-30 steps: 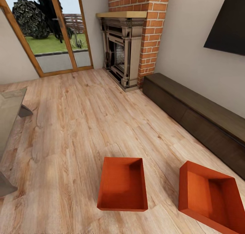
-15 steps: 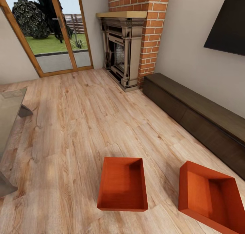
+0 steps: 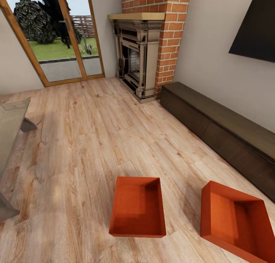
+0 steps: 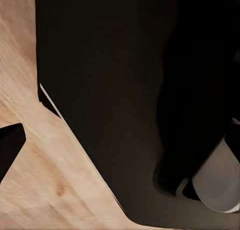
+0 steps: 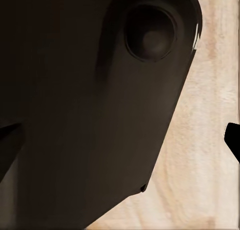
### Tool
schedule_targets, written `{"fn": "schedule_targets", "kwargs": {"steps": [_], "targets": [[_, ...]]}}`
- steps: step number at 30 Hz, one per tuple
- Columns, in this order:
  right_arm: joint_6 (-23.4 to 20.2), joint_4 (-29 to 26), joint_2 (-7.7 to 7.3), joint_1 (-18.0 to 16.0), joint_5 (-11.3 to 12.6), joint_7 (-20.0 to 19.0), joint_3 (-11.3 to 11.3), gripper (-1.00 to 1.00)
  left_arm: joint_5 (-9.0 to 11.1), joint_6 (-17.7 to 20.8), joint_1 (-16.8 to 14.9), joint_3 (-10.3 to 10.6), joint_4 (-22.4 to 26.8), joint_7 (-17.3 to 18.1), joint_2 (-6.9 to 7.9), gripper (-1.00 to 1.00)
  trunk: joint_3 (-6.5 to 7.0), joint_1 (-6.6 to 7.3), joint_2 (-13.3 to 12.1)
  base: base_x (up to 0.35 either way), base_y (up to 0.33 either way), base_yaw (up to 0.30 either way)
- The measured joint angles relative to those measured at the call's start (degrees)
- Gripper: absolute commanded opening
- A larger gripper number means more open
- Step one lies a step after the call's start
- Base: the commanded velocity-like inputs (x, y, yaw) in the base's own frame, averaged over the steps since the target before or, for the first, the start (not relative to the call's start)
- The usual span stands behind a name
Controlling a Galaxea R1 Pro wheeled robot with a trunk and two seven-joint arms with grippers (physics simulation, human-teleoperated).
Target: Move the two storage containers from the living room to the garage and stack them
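Wood plank floor (image 3: 88,148) — two storage containers (image 3: 138,206) (image 3: 235,220), apart.

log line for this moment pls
room: living room | both storage containers on wood floor, apart, open side up | ungrasped

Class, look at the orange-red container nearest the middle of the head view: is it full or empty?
Empty. The storage container sits upright on the wood floor, its open top showing bare inner walls and bottom, nothing inside.
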State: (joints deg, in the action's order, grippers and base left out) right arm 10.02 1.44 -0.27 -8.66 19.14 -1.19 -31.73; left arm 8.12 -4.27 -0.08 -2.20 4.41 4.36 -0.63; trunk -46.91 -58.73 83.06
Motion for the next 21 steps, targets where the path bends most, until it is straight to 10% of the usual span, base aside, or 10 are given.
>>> {"fn": "schedule_targets", "kwargs": {"steps": [1,3,9,16,21], "targets": [[0.0,-0.4,-0.27,0.0,0.1,0.3,0.1,1.00,0.0,0.1,0.0,0.0,0.2,-0.1,0.30,1.00,0.00,0.00,0.0,0.000,0.000,0.000],[-8.8,-1.4,-2.39,-2.7,1.7,0.7,1.1,1.00,2.0,1.5,0.0,-0.6,7.0,-0.3,6.64,1.00,0.01,0.00,0.0,0.000,0.000,0.000],[-18.8,-7.9,-5.65,-9.6,7.3,1.2,2.1,1.00,8.9,11.2,-0.2,-0.9,19.9,-1.7,9.91,1.00,0.02,0.00,0.0,0.000,0.000,0.000],[-20.1,-17.1,-7.08,-14.8,8.6,12.3,2.4,1.00,10.1,19.5,-7.4,-1.2,24.1,-9.0,10.15,1.00,0.02,0.00,0.0,0.000,0.000,0.000],[-12.6,-19.9,-6.60,-20.0,8.3,21.6,2.3,1.00,10.0,21.4,-16.3,-1.0,24.1,-13.4,8.36,1.00,0.03,0.00,0.0,0.000,0.000,0.000]]}}
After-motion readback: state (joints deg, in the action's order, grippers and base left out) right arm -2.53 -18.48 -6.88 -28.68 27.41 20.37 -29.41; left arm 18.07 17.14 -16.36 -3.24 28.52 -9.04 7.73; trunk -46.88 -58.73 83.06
